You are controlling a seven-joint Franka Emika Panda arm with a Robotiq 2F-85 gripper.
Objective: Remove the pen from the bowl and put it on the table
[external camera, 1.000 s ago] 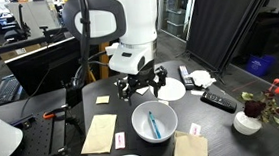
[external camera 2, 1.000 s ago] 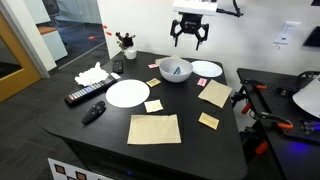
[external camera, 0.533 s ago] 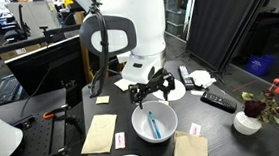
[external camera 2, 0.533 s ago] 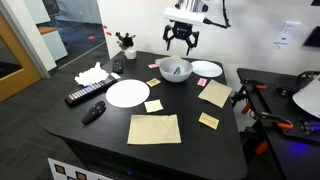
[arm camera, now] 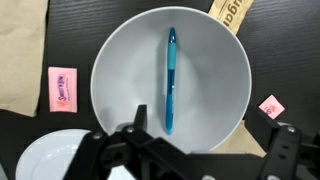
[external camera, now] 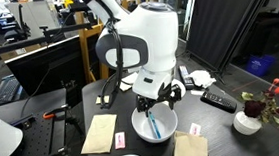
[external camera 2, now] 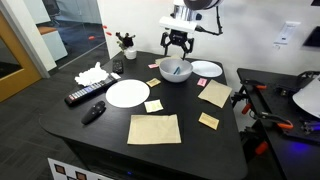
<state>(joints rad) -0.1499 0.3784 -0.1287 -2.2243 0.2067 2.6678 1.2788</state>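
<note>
The light-blue pen point(arm camera: 170, 80) lies inside the deep white bowl point(arm camera: 120, 60), end to end along its middle. It also shows in an exterior view point(external camera: 154, 124), lying in the bowl point(external camera: 144, 131). My gripper point(arm camera: 205, 125) is open and empty, hanging just above the bowl with its fingers spread on either side of the pen's near end. In both exterior views the gripper point(external camera: 153, 99) point(external camera 2: 177, 43) hovers right over the bowl point(external camera 2: 174, 70). The bowl stands on the dark table point(external camera 2: 100, 130).
Flat white plates point(external camera 2: 127, 93) point(external camera 2: 207, 69), brown napkins point(external camera 2: 154, 128) point(external camera: 99, 133), pink sugar packets point(arm camera: 62, 90) point(arm camera: 270, 106), a black remote point(external camera 2: 84, 96) and a small flower vase point(external camera: 248, 120) lie around the bowl.
The gripper has come down and forward from behind the bowl to just above it. The pen and bowl have not moved.
</note>
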